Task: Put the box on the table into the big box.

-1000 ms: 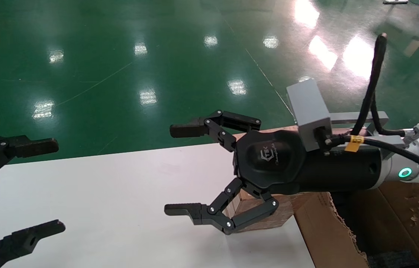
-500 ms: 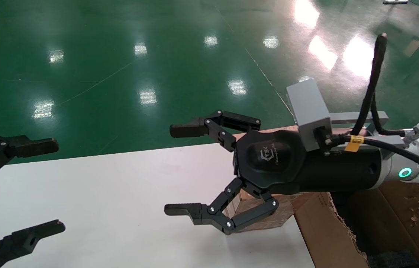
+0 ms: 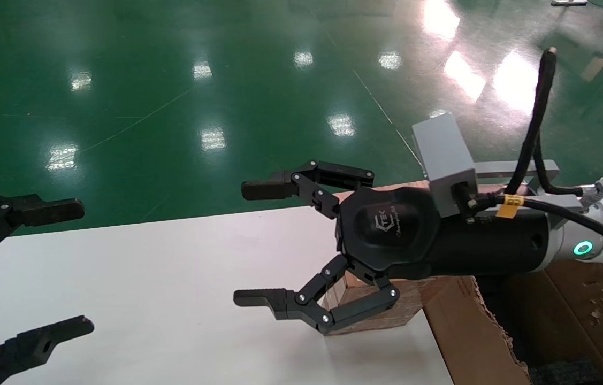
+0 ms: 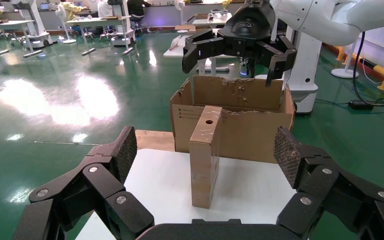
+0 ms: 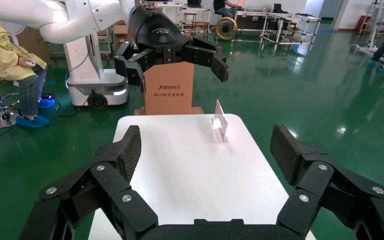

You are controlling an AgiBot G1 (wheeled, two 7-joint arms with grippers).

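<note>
On table [image 4: 250, 185], box [image 4: 203, 155] upright

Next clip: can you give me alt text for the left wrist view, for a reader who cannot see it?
The box stands upright on its narrow edge on the table, just in front of the big box. The open left gripper frames it from the near side, and the open right gripper hangs above the big box.

The white table [image 3: 146, 278] fills the lower left of the head view. On it, toward lower centre-right, the box [image 3: 381, 307] stands on edge, just beside the big box [image 3: 472, 331] at lower right.
</note>
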